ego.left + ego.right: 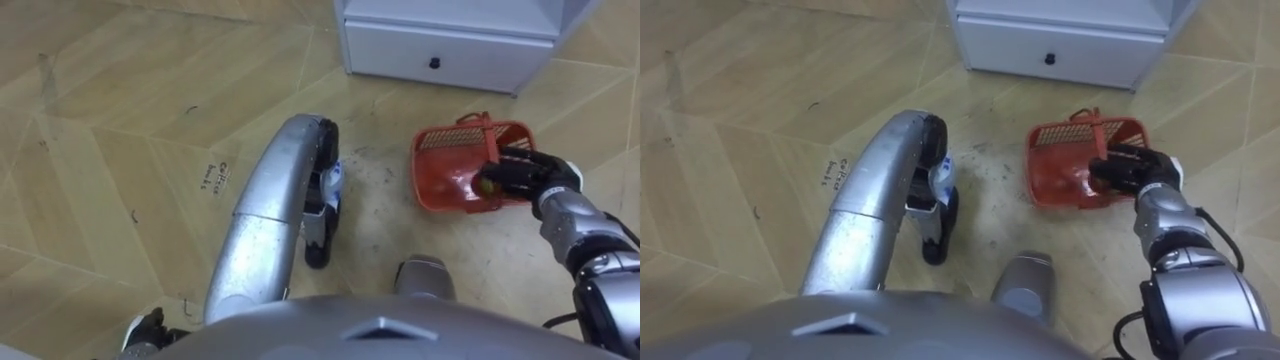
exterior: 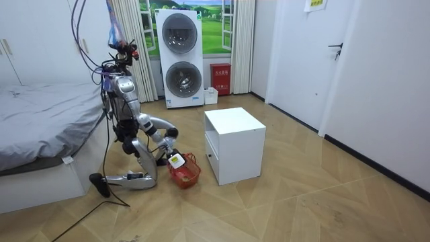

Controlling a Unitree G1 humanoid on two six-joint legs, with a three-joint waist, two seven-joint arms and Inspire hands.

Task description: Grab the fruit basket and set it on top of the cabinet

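Note:
The red plastic fruit basket (image 1: 445, 165) (image 1: 1060, 165) (image 2: 186, 173) sits low at the floor in front of the white cabinet. Its red handle (image 1: 487, 135) stands up over the middle, and a small yellowish fruit (image 1: 484, 186) lies inside. My right hand (image 1: 522, 174) (image 1: 1132, 170) reaches in from the right, its dark fingers closing over the fruit. At the lower left edge shows a dark bit of my left hand (image 1: 146, 328). In the room view I kneel on the floor beside the bed, with my right arm stretched down to the basket.
A white cabinet (image 1: 450, 45) (image 2: 235, 144) with a knobbed drawer stands just beyond the basket. A bed (image 2: 40, 121) lies behind me and stacked washing machines (image 2: 183, 57) stand at the far wall. Wooden floor (image 1: 110, 110) lies open to my left.

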